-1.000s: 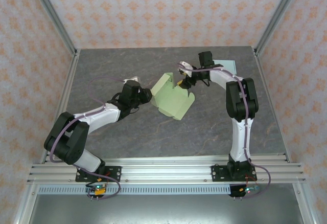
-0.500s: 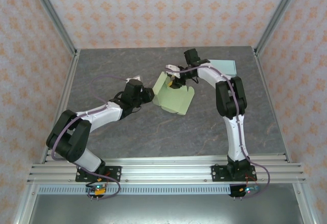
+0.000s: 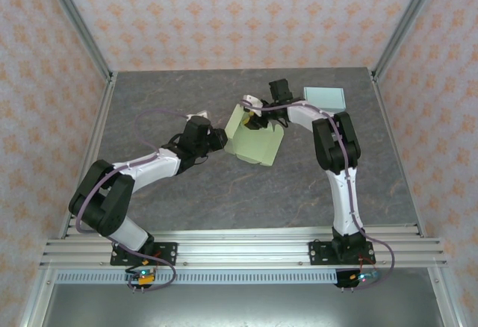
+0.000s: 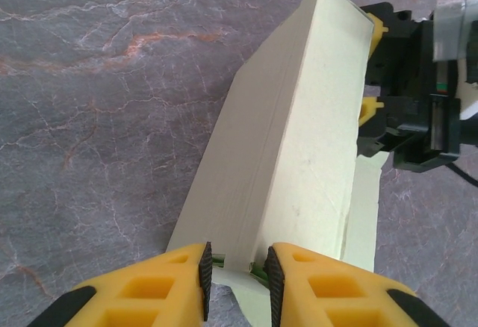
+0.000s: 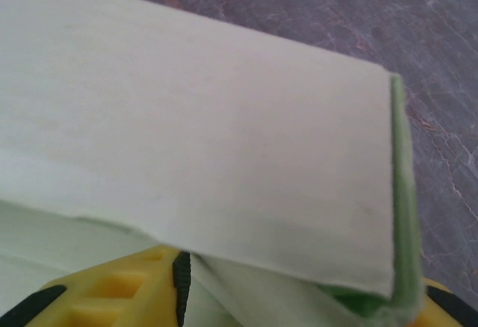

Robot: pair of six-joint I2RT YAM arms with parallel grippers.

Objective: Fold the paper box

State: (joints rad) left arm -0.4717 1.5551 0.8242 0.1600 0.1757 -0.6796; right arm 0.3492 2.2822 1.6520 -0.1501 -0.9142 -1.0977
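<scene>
The pale green paper box (image 3: 255, 145) lies half folded in the middle of the table. One long wall (image 4: 299, 155) stands up on edge. My left gripper (image 3: 218, 139) is at the box's left corner, and its yellow fingers (image 4: 175, 290) are shut on the near end of that wall. My right gripper (image 3: 258, 120) is at the box's far side. Its yellow tips (image 4: 377, 32) sit by the far end of the wall. It stands open (image 5: 302, 297), and a raised panel (image 5: 209, 140) lies across the wide gap between its fingers (image 5: 160, 290).
A light blue flat box (image 3: 325, 99) lies at the back right, behind the right arm. The grey marbled table (image 3: 224, 200) is bounded by metal posts and patterned walls. Free surface lies in front of the box and to both sides.
My right gripper has swung left and in against the box's far side, uncovering the blue box. The green box has been pressed tighter and shifted slightly left. The left gripper has barely moved.
</scene>
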